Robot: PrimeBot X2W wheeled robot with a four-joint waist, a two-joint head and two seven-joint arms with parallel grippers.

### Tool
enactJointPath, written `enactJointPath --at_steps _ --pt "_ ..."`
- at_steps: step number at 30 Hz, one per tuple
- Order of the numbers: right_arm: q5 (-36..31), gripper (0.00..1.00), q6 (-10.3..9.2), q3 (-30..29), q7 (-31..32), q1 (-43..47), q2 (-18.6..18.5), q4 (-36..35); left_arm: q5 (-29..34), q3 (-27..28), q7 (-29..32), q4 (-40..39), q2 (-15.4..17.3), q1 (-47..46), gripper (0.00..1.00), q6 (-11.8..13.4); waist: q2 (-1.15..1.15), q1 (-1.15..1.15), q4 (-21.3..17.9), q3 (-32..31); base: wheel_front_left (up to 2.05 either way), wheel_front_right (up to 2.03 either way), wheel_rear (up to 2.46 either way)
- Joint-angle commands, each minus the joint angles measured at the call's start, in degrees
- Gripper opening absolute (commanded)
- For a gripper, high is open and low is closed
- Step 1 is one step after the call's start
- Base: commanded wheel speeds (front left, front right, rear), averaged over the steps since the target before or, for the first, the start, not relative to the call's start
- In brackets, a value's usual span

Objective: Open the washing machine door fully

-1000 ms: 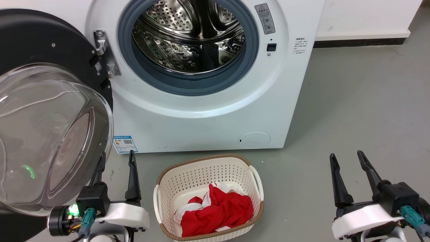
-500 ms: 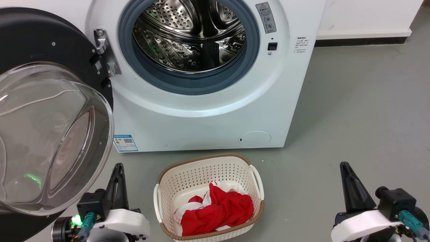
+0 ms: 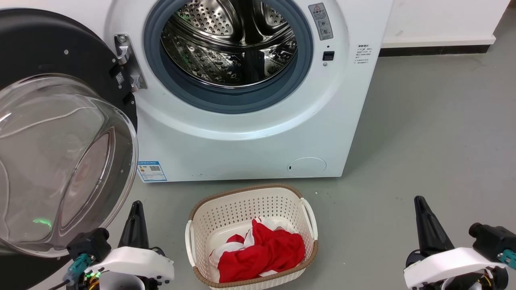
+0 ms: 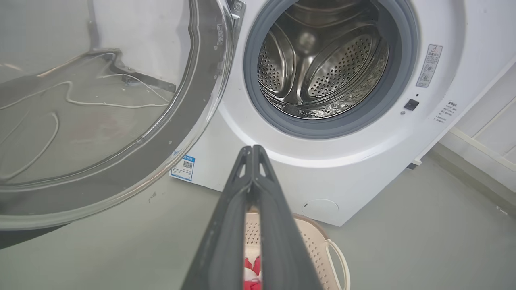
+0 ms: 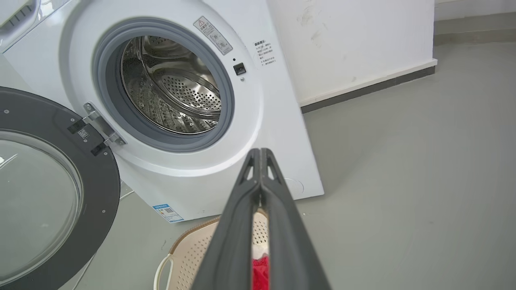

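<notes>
The white washing machine stands ahead with its steel drum exposed. The washing machine door, black-rimmed with a bulging clear glass bowl, is swung wide out to the left on its hinge. My left gripper is shut and empty, low by the bowl's lower right edge without touching it. At the lower right, over bare floor, my right gripper is also shut with nothing in it. The wrist views show the left gripper and right gripper with tips pressed together, facing the washing machine and door.
A white perforated laundry basket holding red and white cloth sits on the grey floor in front of the machine, between my arms. A white wall with a dark skirting runs behind on the right.
Both grippers, open a second ago, have shut and drawn back toward the bottom of the head view. The left one has sunk a little beside the door's lower edge.
</notes>
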Motion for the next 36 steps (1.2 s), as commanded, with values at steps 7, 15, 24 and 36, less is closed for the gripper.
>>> enactJointPath --at_steps 7,15,24,36 --pt "8.5 0.00 -0.01 -0.4 1.3 -2.5 -0.5 0.1 -8.2 0.8 1.8 -0.6 -0.2 -1.7 0.00 -1.4 0.00 0.00 0.1 0.0 0.00 0.00 0.00" --pt "16.0 0.00 -0.01 -0.8 2.6 -3.1 -0.6 0.8 -15.5 1.5 3.5 -0.3 -0.3 -2.0 0.00 -2.5 0.00 0.00 0.3 0.0 0.00 0.00 0.00" --pt "23.7 0.00 -0.01 -1.3 4.1 -3.7 -0.7 1.5 -22.9 2.1 5.4 0.0 -0.5 -2.3 0.00 -3.5 0.00 0.00 0.4 0.0 0.00 0.00 0.00" --pt "32.9 0.00 -0.01 -1.8 5.8 -4.4 -0.8 2.4 -31.9 3.0 7.6 0.4 -0.7 -2.7 0.00 -4.8 0.00 0.00 0.6 0.0 0.00 0.00 0.00"
